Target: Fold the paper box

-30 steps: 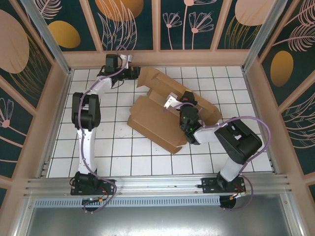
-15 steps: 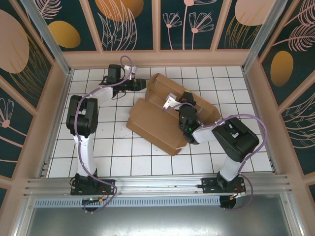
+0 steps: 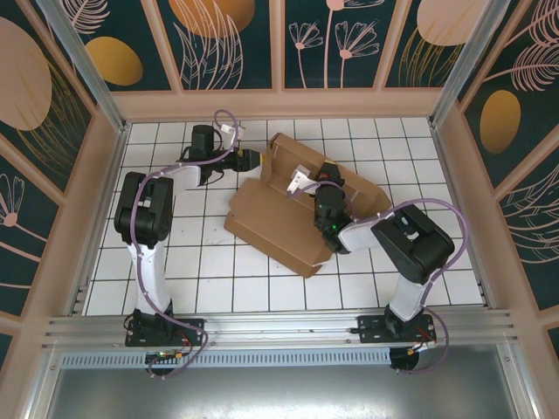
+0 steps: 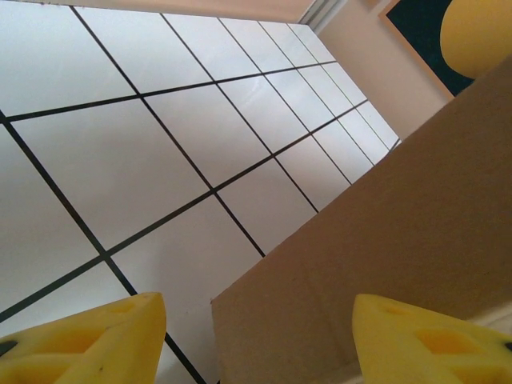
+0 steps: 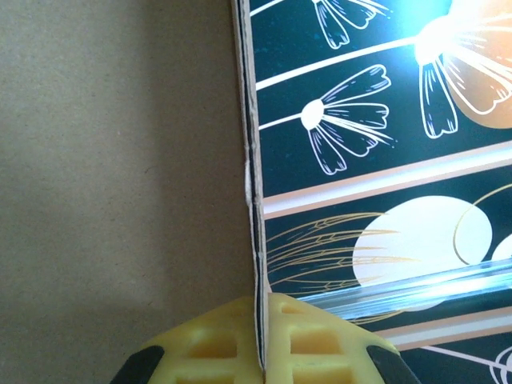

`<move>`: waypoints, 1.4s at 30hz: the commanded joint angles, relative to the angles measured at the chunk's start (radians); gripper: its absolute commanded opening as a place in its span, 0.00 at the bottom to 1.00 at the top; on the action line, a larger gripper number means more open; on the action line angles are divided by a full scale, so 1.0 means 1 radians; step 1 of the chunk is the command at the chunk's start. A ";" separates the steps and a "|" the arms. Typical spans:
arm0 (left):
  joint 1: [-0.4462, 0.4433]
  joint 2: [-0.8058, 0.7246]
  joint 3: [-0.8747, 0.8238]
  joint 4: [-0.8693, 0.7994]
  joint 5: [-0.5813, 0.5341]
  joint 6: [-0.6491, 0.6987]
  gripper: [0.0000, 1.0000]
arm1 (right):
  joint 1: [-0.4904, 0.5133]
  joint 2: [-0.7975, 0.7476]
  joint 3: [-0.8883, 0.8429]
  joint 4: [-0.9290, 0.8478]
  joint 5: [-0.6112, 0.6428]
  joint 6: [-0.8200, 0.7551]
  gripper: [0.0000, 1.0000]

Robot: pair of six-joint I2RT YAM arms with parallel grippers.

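While the right gripper (image 3: 300, 182) pins one raised panel, the left gripper (image 3: 248, 158) lines up on the next flap.
The paper box (image 3: 275, 225) sits half-formed at the middle of the white gridded table (image 3: 183, 262), toward the far side. The right gripper (image 5: 260, 340) is clamped on a thin upright cardboard edge — likely to hold that wall erect while the other arm works. The left jaws stand apart at the box's far-left end, with a flap corner (image 4: 336, 264) ahead between them and not pinched. Bare tiles lie to the left and near — the far wooden rail (image 3: 279, 105) is close behind the box, so a fold probably has more room swinging nearward.
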 commanded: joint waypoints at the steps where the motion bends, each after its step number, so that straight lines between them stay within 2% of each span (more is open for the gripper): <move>1: -0.004 -0.001 -0.003 0.042 0.000 0.038 0.63 | 0.007 0.047 0.027 0.049 0.011 -0.001 0.00; 9: -0.006 -0.002 -0.024 0.027 -0.041 0.044 0.63 | 0.012 0.144 0.010 0.206 0.012 -0.103 0.00; 15: -0.009 -0.006 -0.043 0.023 -0.042 0.060 0.63 | 0.015 0.251 -0.006 0.455 0.051 -0.236 0.00; 26: -0.017 -0.017 -0.079 0.024 -0.033 0.102 0.64 | 0.044 0.279 -0.018 0.443 0.075 -0.212 0.00; 35: -0.039 -0.040 -0.101 0.003 -0.048 0.196 0.71 | 0.051 0.268 0.002 0.421 0.076 -0.220 0.00; 42: -0.039 -0.091 -0.163 0.036 -0.021 0.256 0.81 | 0.054 0.264 0.005 0.419 0.083 -0.212 0.00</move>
